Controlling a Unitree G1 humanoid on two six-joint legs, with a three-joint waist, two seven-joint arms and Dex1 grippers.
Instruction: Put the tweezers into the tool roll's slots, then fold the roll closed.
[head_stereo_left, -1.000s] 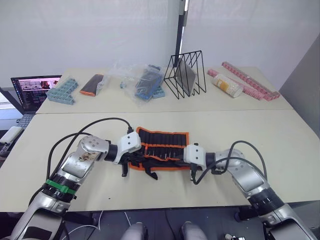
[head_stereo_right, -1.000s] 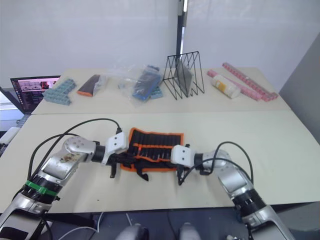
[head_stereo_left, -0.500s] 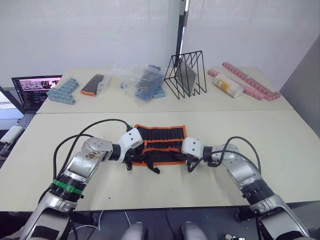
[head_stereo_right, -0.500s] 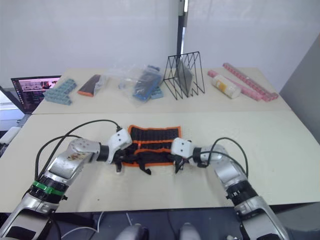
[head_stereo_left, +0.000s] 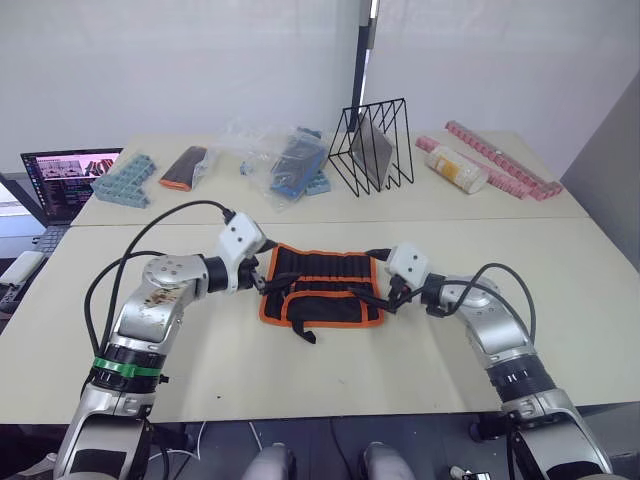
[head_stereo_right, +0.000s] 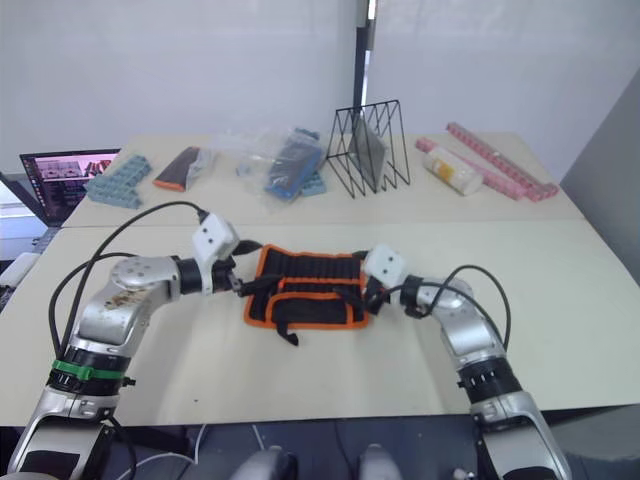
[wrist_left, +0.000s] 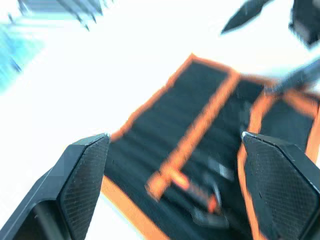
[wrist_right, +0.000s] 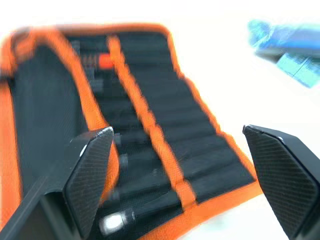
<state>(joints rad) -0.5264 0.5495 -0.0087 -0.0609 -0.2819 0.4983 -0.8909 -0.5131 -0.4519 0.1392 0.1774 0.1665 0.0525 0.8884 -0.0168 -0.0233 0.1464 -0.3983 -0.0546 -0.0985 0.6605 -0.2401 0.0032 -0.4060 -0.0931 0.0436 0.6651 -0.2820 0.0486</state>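
Observation:
The tool roll (head_stereo_left: 320, 285) lies flat on the near table, black with orange edging. Its near flap is folded over the slots, and its black cord (head_stereo_left: 306, 333) trails off the near edge. My left gripper (head_stereo_left: 264, 280) is at the roll's left end and my right gripper (head_stereo_left: 384, 292) at its right end. Both are open and hold nothing. The left wrist view looks between wide-apart fingers (wrist_left: 85, 170) onto the roll (wrist_left: 200, 130). In the right wrist view the slots (wrist_right: 150, 135) hold dark slim shapes, too blurred to tell apart as tweezers.
On the far table stand a black wire rack (head_stereo_left: 372, 148), clear bags with blue parts (head_stereo_left: 290, 165), a blue tray (head_stereo_left: 125, 180), a small dark pouch with an orange end (head_stereo_left: 182, 170), a bottle (head_stereo_left: 455, 170) and pink strips (head_stereo_left: 500, 160). A laptop (head_stereo_left: 65, 180) sits at far left.
Both grippers, shut on the roll's near edge, carried it up and away, folding the flap over. They have since opened, let go, and stand at the roll's two ends.

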